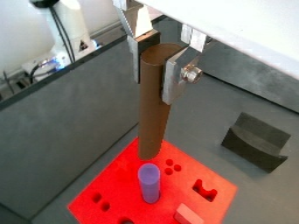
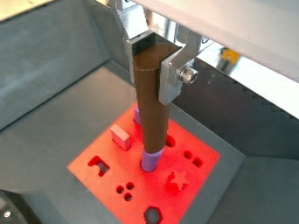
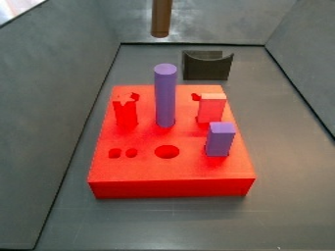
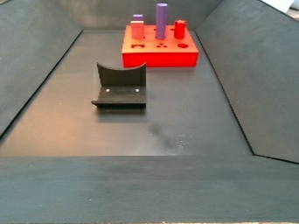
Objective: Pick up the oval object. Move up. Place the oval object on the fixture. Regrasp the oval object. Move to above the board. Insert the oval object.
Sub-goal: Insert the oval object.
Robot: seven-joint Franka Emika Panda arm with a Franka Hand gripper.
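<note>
Item: gripper (image 1: 156,54), silver plate fingers clamped on the upper end of the slim dark brown oval object (image 1: 152,105). I see it hanging plumb below the jaws in both wrist views, lower tip free, high over the large red-orange board (image 2: 117,188). In a side view only the peg's lower end (image 3: 160,17) shows, at the 12 o'clock edge of the frame, well above the bench.

Item: board, on the dark grey bench floor (image 4: 176,122). It carries a tall purple cylinder (image 3: 165,94), a short purple square block (image 3: 220,138), and red pegs. An oval hole (image 3: 167,151) lies open toward 6 o'clock of the cylinder.

Item: dark grey fixture (image 4: 121,86) with curved notch, standing empty and well apart from the board.

Step in hand, as I judge it: carry to above the board, then insert. To do it well I would centre the peg's tip over the oval hole, not over the cylinder it now hangs near; turn the wrist until the oval section matches the slot's long axis; keep the peg vertical; descend slowly and stop if it binds.

Arm pose: wrist pointing straight down, fingers vertical, arm body out of frame.
</note>
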